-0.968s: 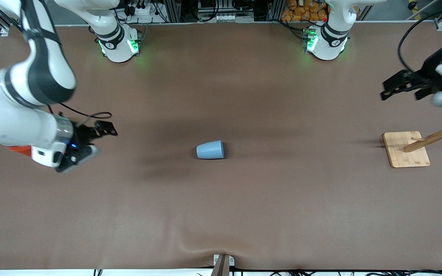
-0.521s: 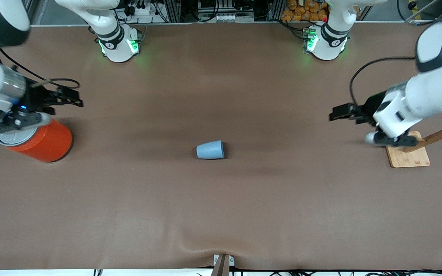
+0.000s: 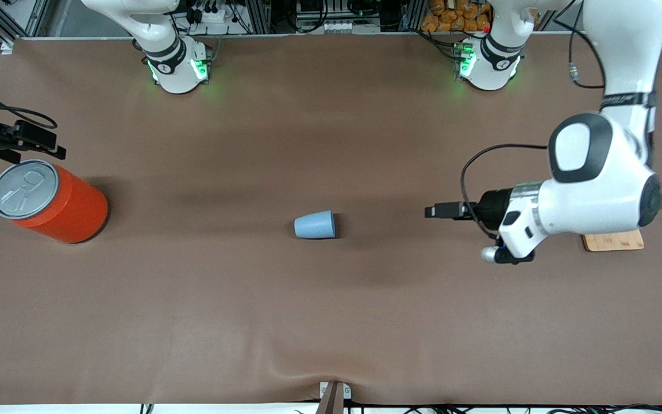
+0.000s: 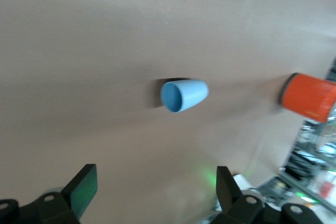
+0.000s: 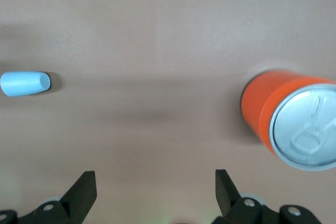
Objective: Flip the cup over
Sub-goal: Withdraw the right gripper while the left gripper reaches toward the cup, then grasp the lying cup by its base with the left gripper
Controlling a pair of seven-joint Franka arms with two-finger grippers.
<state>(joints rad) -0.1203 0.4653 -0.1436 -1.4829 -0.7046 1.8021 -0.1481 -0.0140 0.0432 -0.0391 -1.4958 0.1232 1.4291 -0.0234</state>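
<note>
The cup is small and light blue. It lies on its side mid-table, its mouth turned toward the left arm's end. My left gripper hangs open and empty over the table between the cup and the wooden rack, pointing at the cup. The left wrist view shows the cup ahead of the open left gripper, well apart from it. My right gripper is open and empty at the right arm's end of the table, beside the orange can. In the right wrist view the right gripper frames bare table, with the cup far off.
A large orange can with a grey pull-tab lid stands upright at the right arm's end, also in the wrist views. A wooden rack on a square base stands at the left arm's end, partly covered by the left arm.
The left arm has swung in from the table's end toward the cup. The right gripper has drawn back from over the can toward the table's edge, uncovering the can. The cup has not moved.
</note>
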